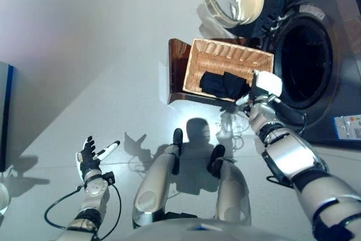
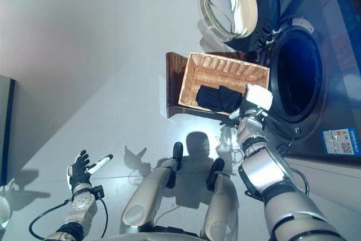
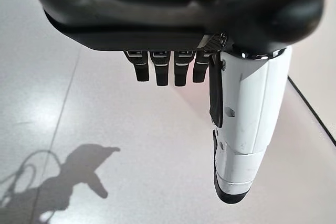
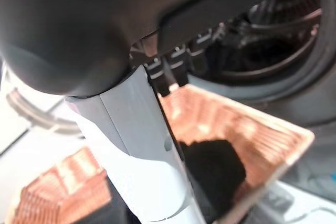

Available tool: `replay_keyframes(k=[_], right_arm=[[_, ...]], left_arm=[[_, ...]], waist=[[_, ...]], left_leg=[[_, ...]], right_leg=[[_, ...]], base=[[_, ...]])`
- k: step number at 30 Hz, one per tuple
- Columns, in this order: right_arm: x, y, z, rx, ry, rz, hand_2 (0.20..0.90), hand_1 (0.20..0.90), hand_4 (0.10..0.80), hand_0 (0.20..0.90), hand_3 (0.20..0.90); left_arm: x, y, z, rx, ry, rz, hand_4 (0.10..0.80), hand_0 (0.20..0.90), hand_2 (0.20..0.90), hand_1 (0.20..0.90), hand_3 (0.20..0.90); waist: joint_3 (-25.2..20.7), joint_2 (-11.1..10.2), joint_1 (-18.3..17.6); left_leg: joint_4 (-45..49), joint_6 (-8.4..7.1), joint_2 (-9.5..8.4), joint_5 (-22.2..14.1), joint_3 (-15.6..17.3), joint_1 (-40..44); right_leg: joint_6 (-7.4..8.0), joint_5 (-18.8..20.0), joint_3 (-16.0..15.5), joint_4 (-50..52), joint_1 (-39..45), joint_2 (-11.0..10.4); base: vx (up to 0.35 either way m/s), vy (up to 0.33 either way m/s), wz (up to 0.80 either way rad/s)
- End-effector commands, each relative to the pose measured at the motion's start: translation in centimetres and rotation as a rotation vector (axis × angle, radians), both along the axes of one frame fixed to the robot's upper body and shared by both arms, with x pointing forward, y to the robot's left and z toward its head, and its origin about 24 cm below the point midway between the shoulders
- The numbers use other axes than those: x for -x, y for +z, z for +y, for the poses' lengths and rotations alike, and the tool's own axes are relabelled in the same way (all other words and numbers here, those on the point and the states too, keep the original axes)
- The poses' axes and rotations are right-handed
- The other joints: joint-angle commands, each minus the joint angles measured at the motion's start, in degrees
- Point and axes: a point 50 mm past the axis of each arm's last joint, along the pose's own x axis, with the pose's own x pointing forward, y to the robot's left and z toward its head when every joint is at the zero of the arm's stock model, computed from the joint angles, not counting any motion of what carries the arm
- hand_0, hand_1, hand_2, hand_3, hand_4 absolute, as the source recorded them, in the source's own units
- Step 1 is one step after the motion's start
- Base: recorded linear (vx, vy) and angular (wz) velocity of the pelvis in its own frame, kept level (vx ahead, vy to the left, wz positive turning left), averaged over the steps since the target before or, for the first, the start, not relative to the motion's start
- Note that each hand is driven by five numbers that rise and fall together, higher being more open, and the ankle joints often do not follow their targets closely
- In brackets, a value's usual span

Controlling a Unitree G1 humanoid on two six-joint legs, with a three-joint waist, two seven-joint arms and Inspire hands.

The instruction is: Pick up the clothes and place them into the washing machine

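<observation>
Probably a laundry room: washing machine [image 1: 307,60], wicker basket [image 1: 225,63].

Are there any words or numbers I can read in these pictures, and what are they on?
No text here can be read.
Blue and white sticker on the dark front-loading washing machine: print too small and blurred to read.
Woven wicker basket, black clothes, and both hands: no writing visible.

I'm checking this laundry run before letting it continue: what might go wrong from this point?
The right hand is at the wicker basket's near rim, just beside the dark clothes; a reach from here may nudge the basket on its wooden stand or close on the rim instead of the cloth. The open washer door hangs above the basket, so a high lift toward the drum might clip it.
</observation>
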Motion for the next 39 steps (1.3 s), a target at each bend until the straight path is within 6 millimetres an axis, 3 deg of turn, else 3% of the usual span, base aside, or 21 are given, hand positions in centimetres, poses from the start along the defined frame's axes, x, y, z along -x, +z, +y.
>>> replay_keyframes(k=[1,6,16,27,39], right_arm=[[-1.5,6.8,-2.5,0.094,-0.084,-0.204,0.9,0.9,0.8,0.9,0.9],[-1.7,8.5,-3.1,0.089,-0.108,-0.247,0.9,0.9,0.8,0.9,0.9],[-2.3,10.0,-2.4,0.065,-0.099,-0.298,0.9,0.9,0.8,0.9,0.9],[-2.6,9.4,-1.2,0.061,-0.054,-0.284,0.9,0.9,0.8,0.9,0.9],[-2.3,9.8,-2.6,0.049,-0.084,-0.275,0.9,0.9,0.8,0.9,0.9]], left_arm=[[-0.2,1.8,2.2,-0.088,0.037,-0.093,0.8,0.9,0.9,0.9,0.9],[-0.4,1.9,1.9,-0.081,0.031,-0.101,0.8,0.9,0.9,0.9,0.9],[-0.8,2.4,1.9,-0.09,0.027,-0.127,0.8,0.9,0.9,0.9,0.9],[-1.0,3.0,2.0,-0.11,0.011,-0.16,0.8,0.9,0.9,0.9,0.9],[-2.0,4.1,1.5,-0.119,-0.031,-0.215,0.8,0.9,0.9,0.9,0.9]], waist=[[2.1,-0.8,1.2],[3.7,-0.4,1.3],[4.4,-0.1,1.7],[4.6,-0.2,2.1],[5.1,0.5,3.6]], left_leg=[[6.6,-1.3,-2.55,-6.1,0.9,-3.7],[9.9,-1.2,-2.67,-6.7,0.8,-7.7],[10.6,-0.94,-3.1,-6.9,0.6,-9.4],[10.5,-0.69,-3.36,-7.0,0.5,-9.6],[12.8,-0.49,-4.03,-7.5,-0.4,-14.3]], right_leg=[[1.91,2.8,0.5,-3.8,-0.4,-1.4],[1.59,1.9,0.6,-0.2,-4.0,-2.0],[1.59,1.7,0.8,1.6,-6.2,-2.6],[1.79,2.2,0.7,1.2,-6.3,-2.7],[1.68,0.9,-0.3,4.0,-10.1,-3.8]], base=[[-0.067,-0.002,0.15],[-0.05,-0.005,0.06],[-0.005,0.0,0.03],[0.0,0.0,0.0],[0.004,0.001,0.09]])
